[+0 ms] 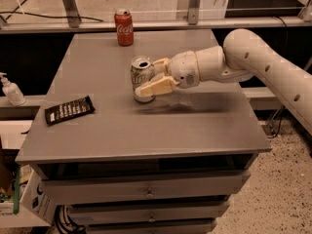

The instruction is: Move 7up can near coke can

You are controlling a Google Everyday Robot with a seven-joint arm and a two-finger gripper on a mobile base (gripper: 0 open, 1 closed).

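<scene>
Nearest to me are the drawers point(146, 191) under the grey table point(146, 130), stacked one above the other, each with a small knob in the middle. On the tabletop toward the left edge lies a flat black packet point(69, 110) with light printing, set at a slant and well apart from everything else. Off the table to the left, a small pump bottle point(10, 88) stands on a lower ledge.

About the middle of the table the 7up can point(140, 73) stands upright, its opened top showing. The gripper point(147, 77) is right at it, reaching in from the right on the end of the pale arm point(273, 67), which stretches across above the tabletop. The two fingers point(157, 86) have the can between them, one lying across its near side low down and the other against its far side, still closing and wider apart than the can, so that it is not yet held. The can's base seems to sit on the table.

Farther back, near the far edge and a little left, the coke can point(124, 27) stands upright, well apart from the 7up can. Behind it runs a metal rail point(195, 23).
</scene>
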